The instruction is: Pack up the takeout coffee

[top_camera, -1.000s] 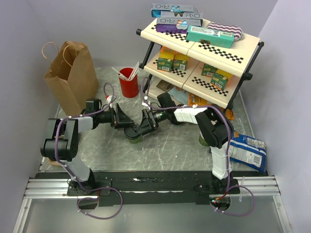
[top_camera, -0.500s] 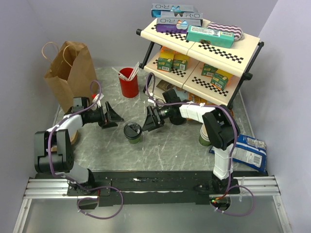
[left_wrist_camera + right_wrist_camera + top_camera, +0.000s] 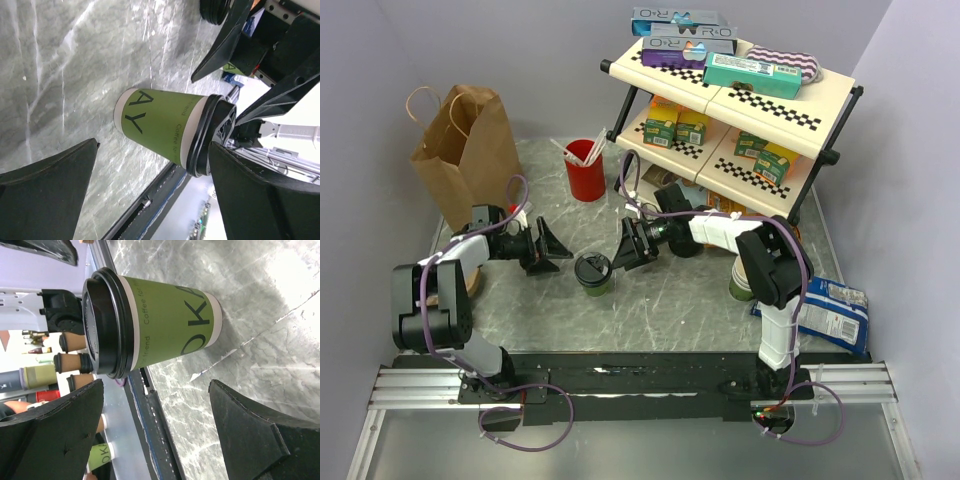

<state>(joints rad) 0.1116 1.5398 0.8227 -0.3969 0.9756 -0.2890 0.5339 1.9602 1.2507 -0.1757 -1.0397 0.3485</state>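
Top external: the takeout coffee (image 3: 593, 272) stands upright on the bench (image 3: 700, 300), lid on, between the two arms. Left end effector (image 3: 552, 248) and right end effector (image 3: 620, 247) are both spread wide and aimed at it from opposite sides, neither touching (both wrist views frame the cup between their fingers, clear of them).

Risks as I judge them:
- Both arms close in together: fingers clash, or one shoves the cup over.
- Too hard a squeeze on the paper wall: it caves and the lid pops.
- Grip riding up onto the lid rim: lid comes off on the lift.
- Paper bag (image 3: 465, 160) is well apart at far left. A tilted carry spills, and clipping its rim folds the bag.

Can't tell whether the cup is full.
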